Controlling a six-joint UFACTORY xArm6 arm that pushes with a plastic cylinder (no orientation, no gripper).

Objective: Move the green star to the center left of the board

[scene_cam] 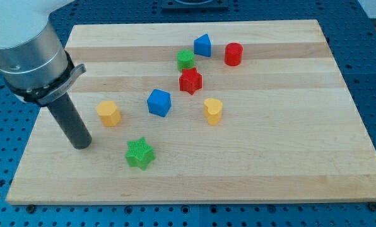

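Green star (pixel 140 154): lay flat on the board (pixel 282 170), toward the view's bottom, left of middle, clear of every other block.
My tip (pixel 81 145): stood on the wood to the view's left of the green star and slightly above it, near but not touching.
Claw state: none fitted; the rod held nothing and bore on nothing.
Nearest neighbours: orange block (pixel 108 113) above the tip; blue cube (pixel 159 103) above the star; yellow block (pixel 212 111) farther right.
Far cluster: red star (pixel 190 81), green cylinder (pixel 185 60), blue block (pixel 202 45), red cylinder (pixel 233 54), the first three close together.
Step in hand: judged as approach; the star was not yet at centre left.
Next move: I judged the tip was on the wrong side; it needed to get round to the star's lower right, then push up-left, avoiding the orange block.
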